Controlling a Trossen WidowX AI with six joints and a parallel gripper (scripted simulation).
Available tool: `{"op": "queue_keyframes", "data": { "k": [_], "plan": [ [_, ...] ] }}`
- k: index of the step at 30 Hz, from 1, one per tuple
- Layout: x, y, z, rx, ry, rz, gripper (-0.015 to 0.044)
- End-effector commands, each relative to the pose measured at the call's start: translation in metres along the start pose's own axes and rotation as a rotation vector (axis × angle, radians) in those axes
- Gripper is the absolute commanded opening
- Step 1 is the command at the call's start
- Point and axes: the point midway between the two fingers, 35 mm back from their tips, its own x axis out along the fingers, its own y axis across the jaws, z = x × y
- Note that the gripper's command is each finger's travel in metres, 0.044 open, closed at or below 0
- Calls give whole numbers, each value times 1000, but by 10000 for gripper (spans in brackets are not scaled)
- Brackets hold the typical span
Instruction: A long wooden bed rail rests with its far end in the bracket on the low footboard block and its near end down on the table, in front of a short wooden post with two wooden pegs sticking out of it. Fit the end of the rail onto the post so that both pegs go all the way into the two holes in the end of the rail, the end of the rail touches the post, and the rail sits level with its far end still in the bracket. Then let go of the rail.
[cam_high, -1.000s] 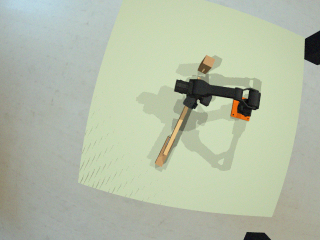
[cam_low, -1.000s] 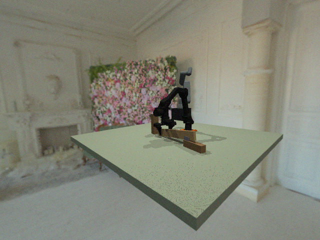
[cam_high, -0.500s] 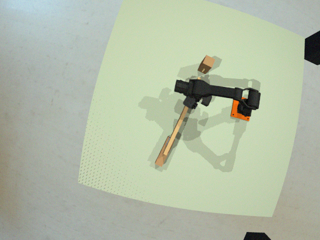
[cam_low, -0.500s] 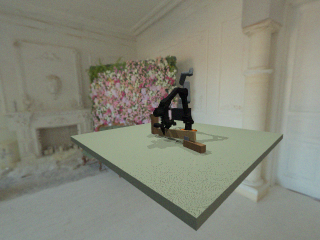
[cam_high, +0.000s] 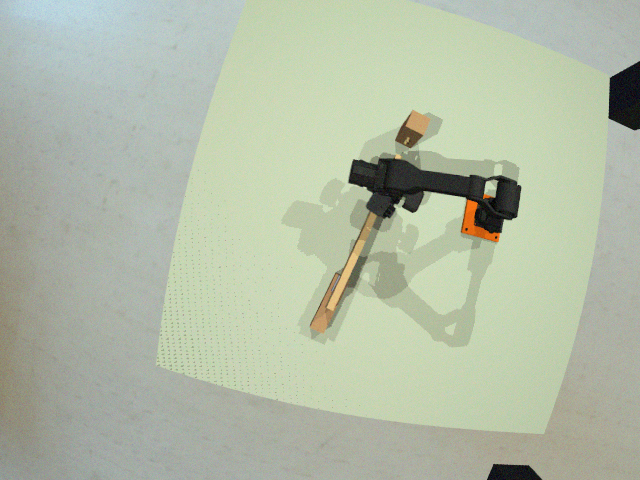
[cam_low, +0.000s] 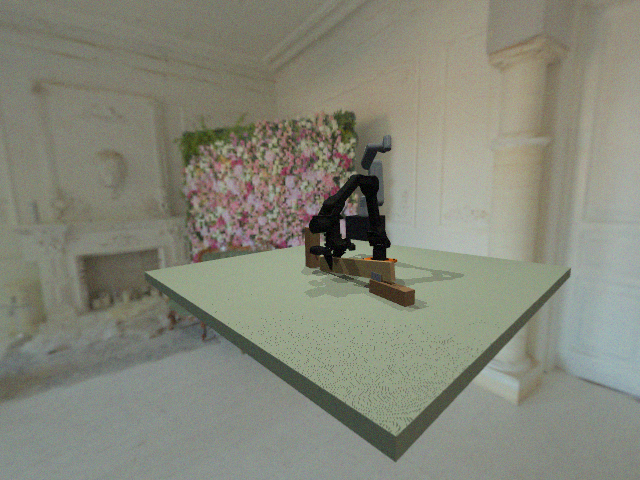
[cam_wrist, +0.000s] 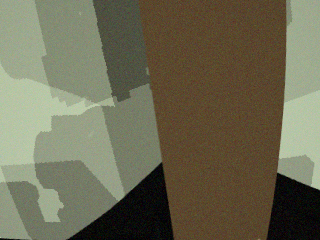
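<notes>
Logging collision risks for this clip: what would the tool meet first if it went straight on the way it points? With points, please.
Probably the tabletop (cam_high: 248, 155) (cam_low: 289, 310): the tool (cam_low: 336, 258) points down, closed around the rail (cam_high: 353, 258) (cam_low: 361, 267) (cam_wrist: 220, 110). Depth beneath is unclear.

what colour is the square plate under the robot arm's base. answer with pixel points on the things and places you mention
The base plate (cam_high: 471, 227) (cam_low: 393, 260) is bright orange; the top view shows it best.

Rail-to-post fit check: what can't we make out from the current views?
- Holes in the near end of the rail: not seen in any view; top view has the arm over most of that end.
- Pegs on the post: tiny in top, can't separate both; exterior doesn't show them.
- Fingertip contact, end effector: wrist view's bottom edge cuts it off.
- Rail seating in the bracket: too small in exterior.
</notes>
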Motion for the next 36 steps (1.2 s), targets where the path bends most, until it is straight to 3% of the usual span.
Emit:
{"op": "queue_keyframes", "data": {
  "k": [1,36],
  "plan": [
    [1,0,-1,-3,4,1,0],
    [-17,-2,0,-3,4,0,0]
  ]
}}
